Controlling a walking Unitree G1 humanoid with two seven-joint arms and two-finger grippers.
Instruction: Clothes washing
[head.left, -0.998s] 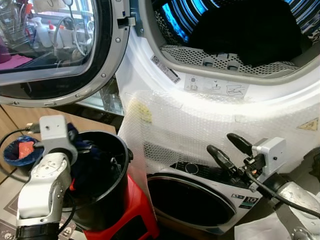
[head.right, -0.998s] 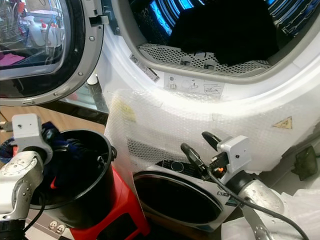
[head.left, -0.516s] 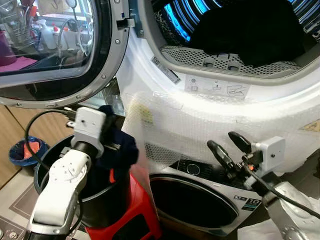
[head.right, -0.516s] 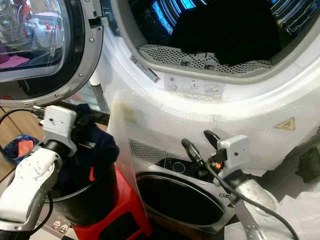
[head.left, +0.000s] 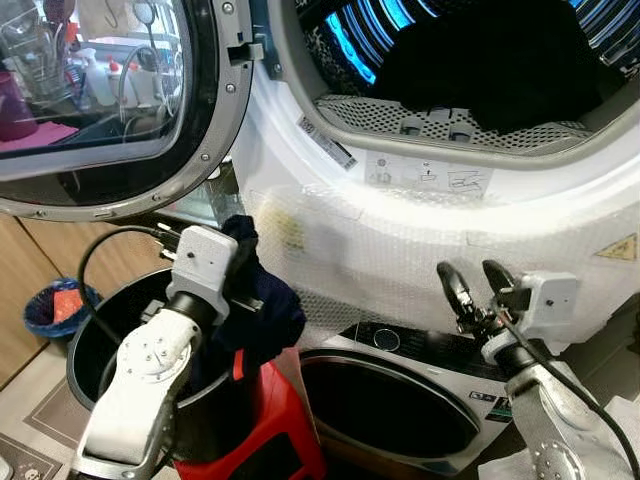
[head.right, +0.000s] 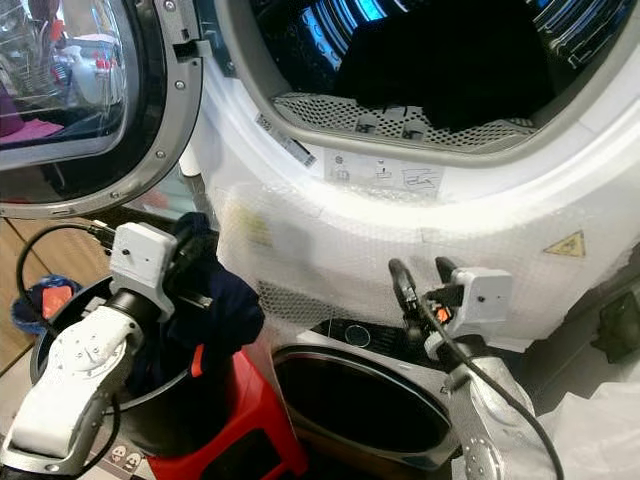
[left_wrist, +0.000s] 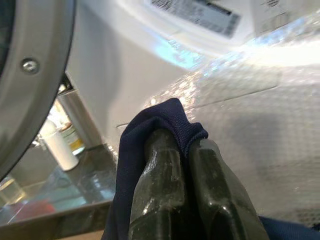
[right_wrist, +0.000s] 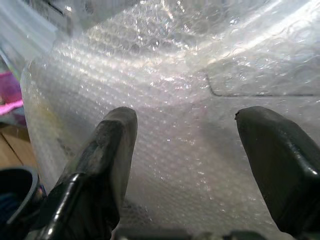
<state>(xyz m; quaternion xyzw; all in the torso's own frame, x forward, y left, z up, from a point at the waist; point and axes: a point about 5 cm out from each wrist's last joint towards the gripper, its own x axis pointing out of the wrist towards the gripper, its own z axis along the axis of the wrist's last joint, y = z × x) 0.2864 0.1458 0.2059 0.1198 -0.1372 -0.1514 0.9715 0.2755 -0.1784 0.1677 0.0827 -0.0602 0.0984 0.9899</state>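
Left eye view. The left claw (head.left: 243, 262), at lower left of the frame, is clamped on a dark navy garment (head.left: 262, 310) that hangs in a soft, crumpled bunch over the rim of a black bucket (head.left: 82, 352). The bucket stands on a red stool (head.left: 278, 432). The open washer door (head.left: 130, 110) occupies the upper left; the drum opening (head.left: 480, 60), upper right, holds dark clothing against blue-lit ribs. Bubble wrap (head.left: 400, 260) covers the white machine front.

Right eye view. The right claw (head.right: 420, 285), at lower centre-right, has its fingers spread and holds nothing, close to the bubble wrap.

Left wrist view. Two black fingers (left_wrist: 165, 190) press together on a fold of fine-knit navy fabric, which wraps over their tips.

Right wrist view. Two parted fingers (right_wrist: 107, 155) face the bubble wrap.
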